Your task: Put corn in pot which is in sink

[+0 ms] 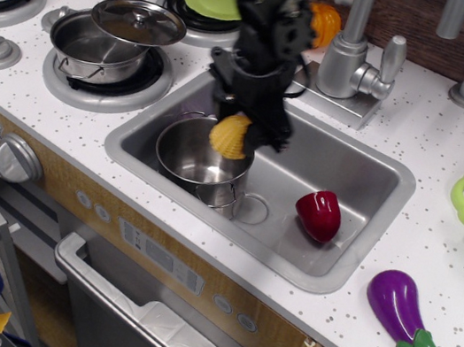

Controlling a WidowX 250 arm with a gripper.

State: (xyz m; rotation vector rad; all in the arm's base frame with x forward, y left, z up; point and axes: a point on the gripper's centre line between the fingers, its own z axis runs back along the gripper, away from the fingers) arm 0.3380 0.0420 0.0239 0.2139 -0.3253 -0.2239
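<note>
While the black gripper [238, 128] hangs over the left half of the sink [377, 168], its two dark fingers are clamped on the corn [230, 136], a stubby yellow plastic dome with ribbed kernel rows. The corn sits in the air right above the far-right rim of the pot [203, 155], a shiny, deep, straight-sided steel thing with a thin wire loop handle, standing on the smooth silver-grey basin floor beside the round drain ring [251, 207]. A glossy red pepper [319, 215] lies further right in the basin. On the white speckled counter [403, 123] rests a purple eggplant [401, 311]; on the stove, a shallower steel pot [101, 47] carries a tilted flat lid [138, 21].
</note>
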